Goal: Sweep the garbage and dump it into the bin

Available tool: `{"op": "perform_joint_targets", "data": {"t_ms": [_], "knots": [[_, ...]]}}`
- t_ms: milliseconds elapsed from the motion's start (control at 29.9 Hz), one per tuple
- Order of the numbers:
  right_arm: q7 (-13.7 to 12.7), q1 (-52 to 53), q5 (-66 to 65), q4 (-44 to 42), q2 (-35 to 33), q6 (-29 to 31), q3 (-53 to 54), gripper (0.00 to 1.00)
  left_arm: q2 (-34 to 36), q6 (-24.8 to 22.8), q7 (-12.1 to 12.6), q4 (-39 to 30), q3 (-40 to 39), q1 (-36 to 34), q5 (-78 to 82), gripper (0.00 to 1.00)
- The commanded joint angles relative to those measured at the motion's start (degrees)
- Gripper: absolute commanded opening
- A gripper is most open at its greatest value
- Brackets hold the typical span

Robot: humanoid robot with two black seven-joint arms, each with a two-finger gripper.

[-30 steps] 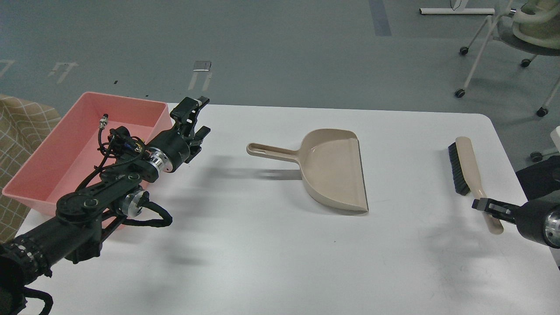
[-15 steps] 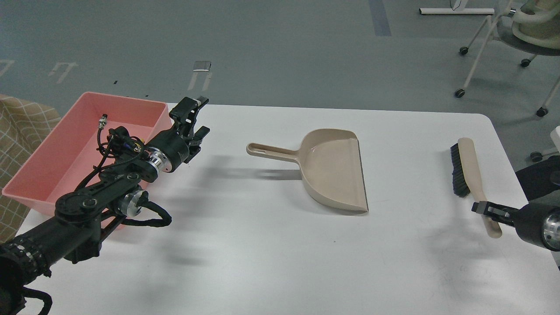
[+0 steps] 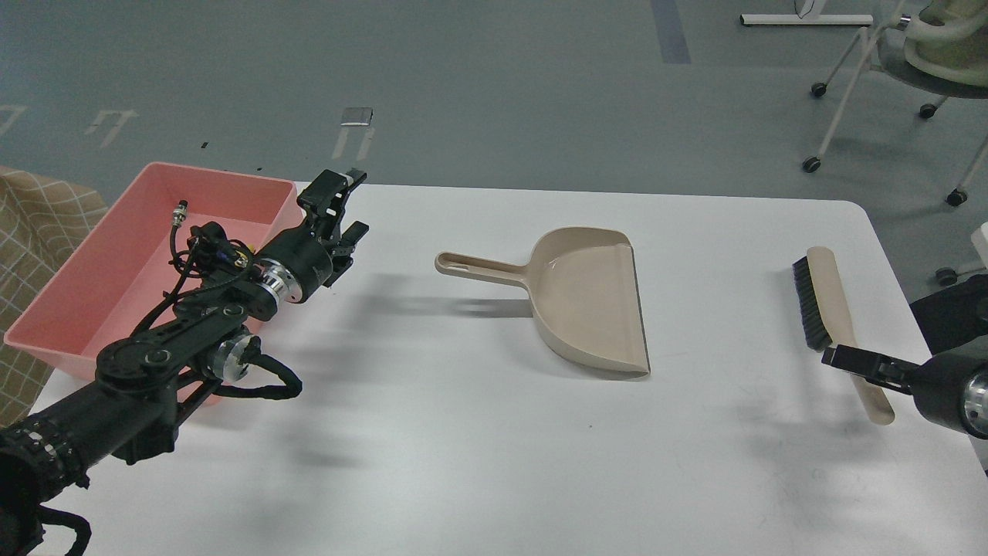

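The pink bin [image 3: 93, 286] stands at the table's left edge. My left arm partly covers its inside. The garbage scraps do not show anywhere in view. My left gripper [image 3: 344, 207] is open and empty, held above the table just right of the bin's far right corner. The beige dustpan [image 3: 587, 297] lies empty in the middle of the table with its handle pointing left. My right gripper [image 3: 837, 357] is shut across the handle of the beige brush [image 3: 826, 297] with black bristles at the right side of the table.
The white table [image 3: 463, 448] has rounded corners. A checked cloth [image 3: 31, 224] lies left of the bin. Office chairs [image 3: 926, 54] on castors stand on the grey floor at the far right.
The brush has shifted and turned slightly with my right gripper, its handle end moving down and to the right. My left arm has barely moved.
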Motion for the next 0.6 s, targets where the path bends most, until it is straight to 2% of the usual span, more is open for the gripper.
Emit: {"op": "perform_joint_targets", "data": {"t_ms": [0, 100, 234, 368, 468, 569], "knots": [[0.1, 0.0, 1.5, -0.1, -1.0, 0.0, 5.7, 1.00, 2.2, -0.4, 0.1, -1.6, -0.4, -0.1, -2.8, 0.97], [0.1, 0.1, 4.7, 0.4, -2.8, 0.0, 13.3, 1.00, 5.1, -0.7, 0.0, -4.8, -0.8, -0.7, -6.6, 0.98], [0.1, 0.6, 9.4, 0.4, -3.0, 0.0, 20.6, 1.00, 6.7, -1.2, -0.5, -5.8, -1.2, -2.0, -9.8, 0.98], [0.1, 2.1, 15.8, -0.3, -1.1, 0.0, 29.6, 1.00, 7.2, -2.7, -0.6, -5.7, -7.9, -2.1, -12.3, 0.98], [0.1, 5.2, 17.4, -1.7, 5.4, 0.0, 32.6, 1.00, 7.1, -4.3, -0.5, -5.7, -12.7, -2.1, -12.3, 0.98], [0.2, 9.1, 17.6, -1.8, 12.6, 0.0, 33.0, 1.00, 7.1, -5.1, -0.4, -5.7, -13.9, -2.2, -12.3, 0.98]]}}
